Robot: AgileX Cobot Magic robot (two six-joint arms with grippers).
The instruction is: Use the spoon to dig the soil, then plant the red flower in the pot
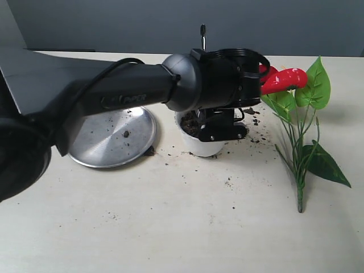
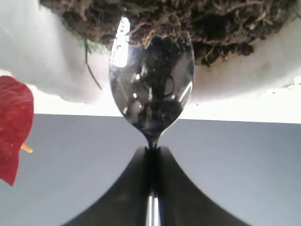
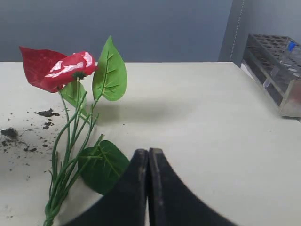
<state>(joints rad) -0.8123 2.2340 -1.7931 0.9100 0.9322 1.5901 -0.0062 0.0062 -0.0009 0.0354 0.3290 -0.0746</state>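
My left gripper (image 2: 151, 149) is shut on the slim handle of the silver spoon (image 2: 151, 89). The tip of the spoon's bowl is against the dark crumbly soil (image 2: 188, 19) inside the white pot (image 2: 47, 61). In the exterior view the left gripper (image 1: 224, 131) hangs over the pot (image 1: 199, 147) and hides most of its opening. The red flower (image 1: 284, 79) lies on the table right of the pot, stems toward the front. My right gripper (image 3: 148, 153) is shut on nothing, held well above the table, away from the red flower (image 3: 61, 68).
A round steel plate (image 1: 114, 136) with a few soil crumbs sits left of the pot. Loose crumbs (image 1: 253, 122) are scattered between the pot and the flower. A metal rack (image 3: 277, 66) stands at the table's far side in the right wrist view.
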